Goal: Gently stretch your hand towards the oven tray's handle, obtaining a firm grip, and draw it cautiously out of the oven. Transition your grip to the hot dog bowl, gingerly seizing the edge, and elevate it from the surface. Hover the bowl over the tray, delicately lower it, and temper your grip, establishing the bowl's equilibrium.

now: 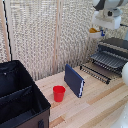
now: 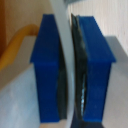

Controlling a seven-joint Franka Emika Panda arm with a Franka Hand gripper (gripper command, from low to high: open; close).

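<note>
**Black case in front, bowl aloft at the back**

Black fabric case fills the near corner on the exterior view's left, its top open. At about 3 o'clock from it a red plastic cup stands upright on the wooden table. Just beside the cup, at its 1 o'clock, a dark blue book-like slab stands on edge.

The oven sits at the far side on the exterior view's right. The oven tray juts out of its mouth toward 8 o'clock, and its front edge runs roughly from 10 to 4 o'clock. In front of the tray a narrow black wire rack lies on the table along the same line. A white rounded shape cuts in at the right edge; what it is cannot be told.

The hot dog bowl hangs in the air at about 11 o'clock from the tray, well clear of the table, with orange-yellow food showing in it. Being round, it has no long axis; whether it hangs level is too blurred to say. The gripper hangs from the white arm at the top of the view. In the wrist view the gripper is clenched on the bowl's white rim. The blue pads press it from both sides, and the yellow food shows off to one side. Nothing stands between bowl and tray.
</note>
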